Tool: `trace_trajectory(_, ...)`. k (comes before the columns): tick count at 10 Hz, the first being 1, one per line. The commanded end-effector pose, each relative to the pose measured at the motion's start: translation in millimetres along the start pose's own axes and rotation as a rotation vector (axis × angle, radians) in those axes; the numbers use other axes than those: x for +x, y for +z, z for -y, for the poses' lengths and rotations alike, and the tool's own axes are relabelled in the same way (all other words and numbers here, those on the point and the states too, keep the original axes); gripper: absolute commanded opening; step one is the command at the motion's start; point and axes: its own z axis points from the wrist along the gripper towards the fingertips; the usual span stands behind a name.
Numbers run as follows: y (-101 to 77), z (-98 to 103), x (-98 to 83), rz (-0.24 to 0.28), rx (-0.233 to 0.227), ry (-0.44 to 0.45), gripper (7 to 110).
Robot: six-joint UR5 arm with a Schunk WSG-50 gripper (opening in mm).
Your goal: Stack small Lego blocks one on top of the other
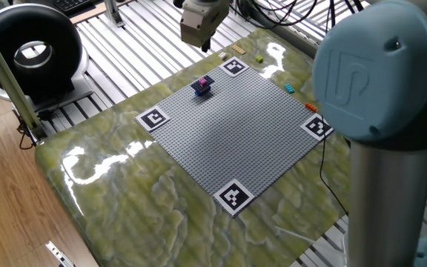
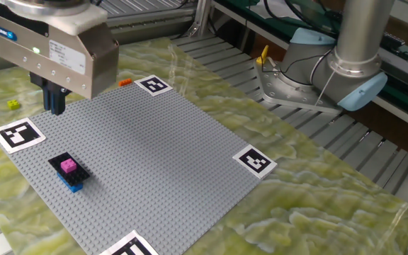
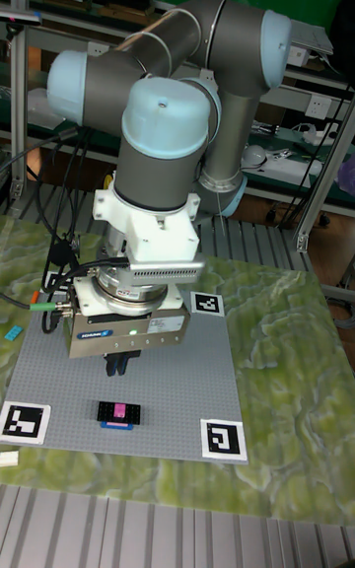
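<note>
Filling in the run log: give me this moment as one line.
gripper: above baseplate, carrying nothing seen | stack: magenta on black on blue, standing | loose bricks: off plate

Across the big grey studded baseplate (image 2: 154, 156) I find only one thing rising: the short stack with a magenta brick on top (image 2: 68, 167), near its 8 o'clock edge in the other fixed view. My end effector (image 2: 54, 108) hangs above the plate at about 10 o'clock, apart from that stack. The middle and the 3 o'clock half of the plate are bare studs. The flat black-and-white square tags (image 2: 254, 161) at the corners rise no higher than the plate. Loose bricks, one yellow (image 2: 13, 105) and one orange (image 2: 125, 82), lie on the green marbled table (image 2: 317, 198) beyond the 11 o'clock edge.
</note>
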Motion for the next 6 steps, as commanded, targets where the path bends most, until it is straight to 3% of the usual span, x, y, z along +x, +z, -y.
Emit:
trace_trajectory(1, 0.7, 12, -5.1, 0.006, -0.021, 0.007, 7)
trace_trajectory(2, 0.9, 30, -6.8, -0.005, -0.029, 0.007, 7)
trace_trajectory(3, -0.5, 63, -4.8, -0.030, -0.016, -0.005, 7)
trace_trajectory(4, 1.8, 82, -6.7, -0.029, -0.039, 0.001, 7)
trace_trajectory(5, 10.5, 89, -11.8, -0.012, -0.087, 0.012, 7)
trace_trajectory(6, 26.5, 103, -19.7, 0.010, -0.071, 0.003, 7)
